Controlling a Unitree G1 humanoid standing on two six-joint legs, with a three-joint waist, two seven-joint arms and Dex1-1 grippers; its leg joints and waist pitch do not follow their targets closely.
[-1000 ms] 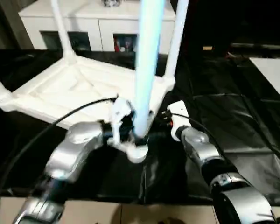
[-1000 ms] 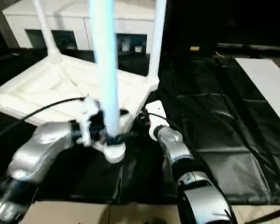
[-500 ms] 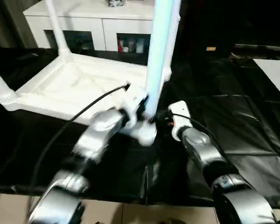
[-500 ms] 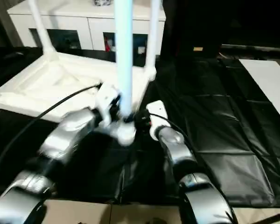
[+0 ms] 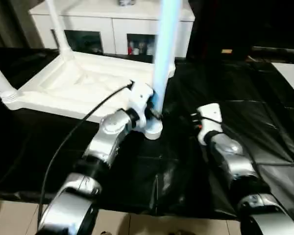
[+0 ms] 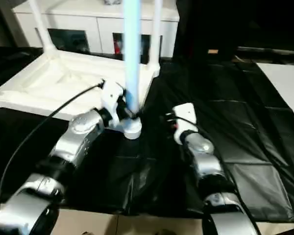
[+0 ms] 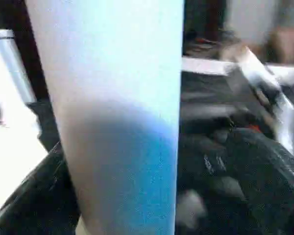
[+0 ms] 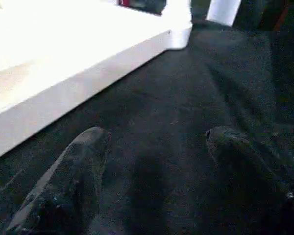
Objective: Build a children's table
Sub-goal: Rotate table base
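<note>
The children's table (image 5: 73,88) lies upside down on a black sheet with its white legs pointing up. The nearest leg (image 5: 161,58) rises from the near right corner (image 5: 153,129). My left gripper (image 5: 151,113) is low on this leg. In the left wrist view the leg (image 7: 117,98) stands between the open fingers, close to one finger and with a gap to the other finger (image 7: 264,166). My right gripper (image 8: 154,147) hovers open over the sheet, right of that corner and apart from it. Nothing is between its fingers (image 8: 68,181).
A white cabinet (image 5: 112,19) with glass-fronted compartments stands behind the table. The black sheet (image 5: 245,103) covers the ground to the right, with a white panel (image 5: 291,73) at its far right. Pale floor (image 5: 137,225) shows at the near edge. A black cable (image 5: 73,137) runs along my left arm.
My right gripper has drawn back to the right, away from the leg. My left arm has stretched forward while staying at the leg's base. The table's near corner has shifted away from me.
</note>
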